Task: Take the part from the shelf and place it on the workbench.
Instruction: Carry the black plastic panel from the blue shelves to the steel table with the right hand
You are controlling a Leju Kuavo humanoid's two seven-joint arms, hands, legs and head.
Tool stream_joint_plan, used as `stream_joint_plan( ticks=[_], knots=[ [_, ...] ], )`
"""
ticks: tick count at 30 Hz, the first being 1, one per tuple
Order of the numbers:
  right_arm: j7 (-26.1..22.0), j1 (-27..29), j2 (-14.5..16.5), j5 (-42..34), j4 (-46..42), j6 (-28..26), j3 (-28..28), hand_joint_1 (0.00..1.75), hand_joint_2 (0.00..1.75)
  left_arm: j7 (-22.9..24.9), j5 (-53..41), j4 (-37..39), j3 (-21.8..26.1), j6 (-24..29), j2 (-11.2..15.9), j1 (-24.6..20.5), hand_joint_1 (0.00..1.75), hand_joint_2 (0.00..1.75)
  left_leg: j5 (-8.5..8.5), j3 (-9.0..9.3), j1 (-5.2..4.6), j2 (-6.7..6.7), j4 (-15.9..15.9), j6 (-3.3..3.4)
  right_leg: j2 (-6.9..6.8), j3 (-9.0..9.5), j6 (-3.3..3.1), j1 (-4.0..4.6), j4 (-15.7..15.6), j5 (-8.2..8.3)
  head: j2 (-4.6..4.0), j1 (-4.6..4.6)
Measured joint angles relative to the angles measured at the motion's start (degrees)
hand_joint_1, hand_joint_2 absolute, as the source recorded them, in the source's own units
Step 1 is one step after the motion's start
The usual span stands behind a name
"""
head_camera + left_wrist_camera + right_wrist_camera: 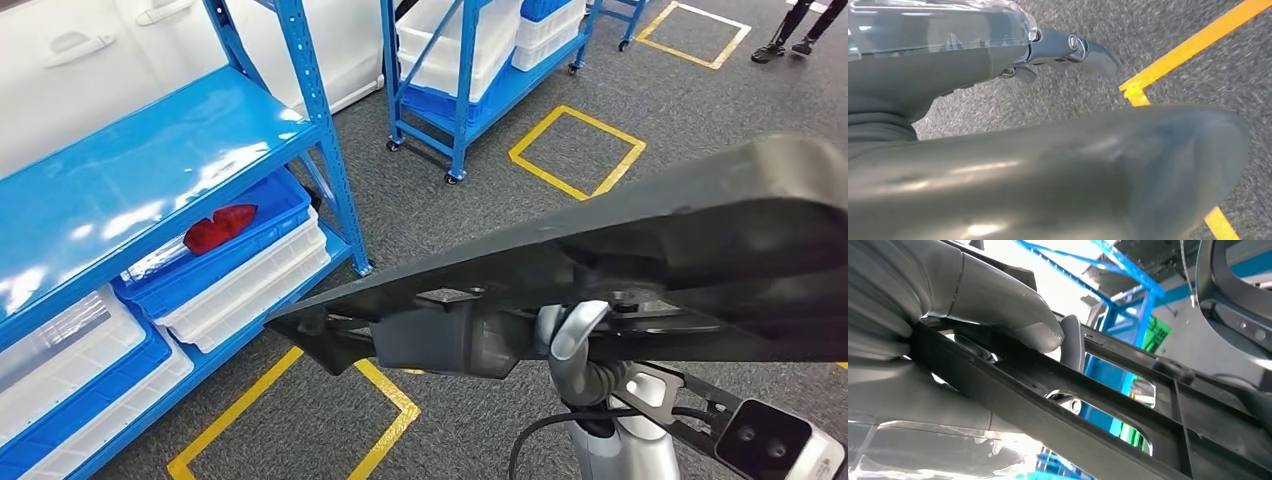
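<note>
- One long dark part [640, 250], carried above the floor and clear of the shelf [150, 150].
- My right hand [998, 305] clamps the part's rail, thumb on top.
- My left hand [1068, 50]: grasp not discernible.
- I count one red piece [220, 228] in a blue bin [250, 250].

Long dark grey part [640, 235] held tilted above floor.

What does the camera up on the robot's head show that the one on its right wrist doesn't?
Only the head view shows the grey floor with yellow tape squares, the blue shelf, its stacked white bins and a red piece lying in a blue bin. Only the right wrist view shows the right hand up close, its thumb pressed on the part. Both show the long dark part and blue racking.
</note>
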Motion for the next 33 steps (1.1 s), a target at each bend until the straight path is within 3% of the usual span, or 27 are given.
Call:
stream_joint_plan(
  ticks=[2,3,4,5,7,9,11,13,15,17,18,19,20,21,23,24,26,27,29,31,32,33],
  knots=[
    [0.01,-0.03,-0.14,-0.26,0.52,-0.13,0.05,1.71,1.75,0.00,-0.01,0.00,0.14,0.08,0.16,0.22,0.00,0.00,-2.43,-3.43,-0.01,-0.52,7.00,-0.13,1.21,-0.03,-0.09,0.11,0.03,0.02,0.00,0.00],
    [0.01,-0.03,-0.22,-0.28,0.74,-0.16,0.07,1.71,1.75,0.00,-0.01,0.00,0.15,0.09,0.20,0.29,0.00,0.00,-1.96,-3.92,0.00,-0.54,7.71,-0.10,1.86,0.02,-0.08,0.14,0.06,0.02,0.00,0.00],
    [0.01,-0.03,-0.30,-0.29,0.95,-0.19,0.07,1.71,1.75,0.00,-0.01,-0.01,0.16,0.09,0.23,0.31,0.00,0.00,-0.34,-3.29,0.02,-0.67,6.00,-0.02,2.54,0.12,-0.05,0.15,0.10,0.00,0.00,0.00],
    [0.01,-0.05,-0.37,-0.29,1.12,-0.21,0.08,1.71,1.75,0.00,-0.01,-0.01,0.18,0.10,0.27,0.30,0.00,0.00,2.02,-1.67,0.09,-1.17,2.27,0.11,3.21,0.26,0.03,0.14,0.17,-0.05,0.00,0.00],
    [0.01,-0.15,-0.46,-0.31,1.39,-0.25,0.13,1.71,1.75,-0.01,-0.02,-0.01,0.24,0.10,0.39,0.31,0.00,0.00,5.52,1.82,0.40,-3.89,-5.69,0.42,4.46,0.29,0.40,0.19,0.41,-0.17,0.00,0.00],
    [0.01,-0.25,-0.52,-0.34,1.58,-0.30,0.26,1.71,1.75,-0.01,-0.03,-0.02,0.32,0.11,0.48,0.33,0.00,0.00,6.15,3.14,0.48,-5.64,-8.84,0.75,5.65,-0.15,1.13,0.13,0.53,0.00,0.00,-0.01],
    [0.01,-0.29,-0.59,-0.39,1.71,-0.37,0.34,1.71,1.75,-0.01,-0.03,-0.02,0.36,0.12,0.48,0.25,0.00,0.00,6.28,3.19,0.42,-4.63,-9.10,1.34,6.61,-0.57,1.94,0.00,0.51,0.23,0.00,-0.01],
    [-0.01,-0.43,-0.71,-0.43,1.77,-0.41,0.35,1.71,1.75,-0.04,-0.03,-0.02,0.36,0.11,0.47,0.14,0.00,0.00,6.56,3.30,0.52,-3.26,-9.49,2.23,4.72,-1.62,2.48,0.10,2.50,-1.06,0.00,0.01],
    [-0.02,-0.59,-0.79,-0.57,1.88,-0.39,0.36,1.71,1.75,-0.07,-0.11,-0.02,0.37,0.11,0.49,0.21,0.00,0.00,6.60,3.35,0.37,-1.74,-9.68,2.85,1.57,-4.78,2.82,0.13,9.06,-4.56,0.00,0.01],
    [-0.01,-0.53,-0.91,-1.10,2.15,-0.12,0.37,1.71,1.75,0.03,-0.28,-0.02,0.37,0.13,0.57,0.39,0.00,0.00,6.51,3.32,0.08,-0.15,-9.67,3.05,0.44,-8.40,3.06,-0.05,16.45,-7.40,0.00,0.00],
    [-0.01,-0.49,-0.99,-1.51,2.35,0.19,0.36,1.71,1.75,0.10,-0.33,-0.02,0.38,0.14,0.62,0.41,0.00,0.00,6.47,3.33,-0.03,0.62,-9.66,3.07,0.26,-9.04,3.09,-0.11,17.79,-7.41,0.00,0.00],
    [-0.01,-0.48,-1.06,-1.94,2.56,0.64,0.35,1.71,1.75,0.17,-0.28,-0.02,0.41,0.18,0.67,0.35,0.00,0.00,6.41,3.38,-0.10,1.30,-9.65,3.04,0.06,-8.39,3.03,-0.13,16.63,-6.30,0.00,0.01],
    [-0.01,-0.51,-1.11,-2.38,2.77,1.21,0.31,1.71,1.75,0.24,-0.16,-0.02,0.44,0.25,0.70,0.27,0.00,0.00,6.34,3.49,-0.15,1.91,-9.65,2.97,-0.35,-6.55,2.87,-0.09,13.22,-4.44,0.00,0.01],
    [0.00,-0.61,-1.13,-2.77,2.97,1.82,0.21,1.71,1.75,0.28,-0.04,-0.02,0.49,0.35,0.73,0.17,0.00,0.00,6.23,3.65,-0.22,2.42,-9.65,2.84,-1.42,-4.10,2.58,0.07,8.74,-2.61,0.00,0.01],
    [0.00,-0.96,-1.12,-3.40,3.36,3.02,-0.12,1.71,1.75,0.34,0.15,-0.02,0.56,0.67,0.83,0.08,0.00,0.00,5.95,3.86,-0.53,3.30,-9.54,2.37,-3.62,-0.56,1.83,0.67,1.97,-0.68,0.00,0.00],
    [-0.01,-1.13,-1.11,-3.62,3.55,3.51,-0.37,1.71,1.75,0.36,0.20,-0.02,0.61,0.87,0.95,0.07,0.00,0.00,5.83,3.93,-0.67,3.75,-9.50,2.11,-4.18,-0.01,1.50,0.96,0.70,-0.59,0.00,0.00],
    [-0.01,-1.33,-1.11,-3.92,3.91,4.24,-0.98,1.71,1.75,0.38,0.29,-0.03,0.77,1.36,1.27,0.02,0.00,0.00,5.65,4.04,-0.73,4.73,-9.55,1.56,-3.17,-0.14,0.92,1.10,0.34,-0.49,0.00,0.00],
    [-0.01,-1.40,-1.08,-4.10,4.06,4.44,-1.32,1.71,1.75,0.43,0.34,-0.04,0.88,1.56,1.47,-0.04,0.00,0.00,5.29,4.02,-0.64,4.42,-9.26,1.25,-2.62,-0.09,0.60,1.01,0.10,-0.32,0.00,0.00],
    [-0.01,-1.64,-0.91,-4.55,4.32,4.59,-1.86,1.71,1.75,0.58,0.48,-0.07,1.17,1.81,1.85,-0.04,0.00,0.00,2.99,2.66,-0.33,2.13,-5.88,0.69,-1.51,0.05,-0.07,0.70,-0.36,0.04,0.00,0.00],
    [-0.02,-1.65,-0.69,-5.03,4.57,4.89,-2.36,1.71,1.75,0.68,0.55,-0.08,1.48,1.87,2.32,0.19,0.00,0.00,-0.78,-0.86,-0.13,-0.14,1.77,0.32,-0.26,0.00,-0.36,0.66,-0.41,0.15,0.00,0.00],
    [-0.02,-1.45,-0.61,-5.21,4.68,5.30,-2.72,1.71,1.75,0.65,0.56,-0.09,1.62,1.84,2.57,0.34,0.00,0.00,-2.02,-2.63,-0.12,-0.45,5.35,0.18,0.44,-0.02,-0.39,0.67,-0.38,0.17,0.00,0.00],
    [-0.02,-1.16,-0.50,-5.32,4.76,5.84,-3.18,1.71,1.75,0.56,0.53,-0.10,1.71,1.76,2.79,0.47,0.00,0.00,-2.23,-3.72,-0.10,-0.55,7.36,0.09,1.15,-0.01,-0.39,0.66,-0.32,0.17,0.00,0.00]
  ],
)
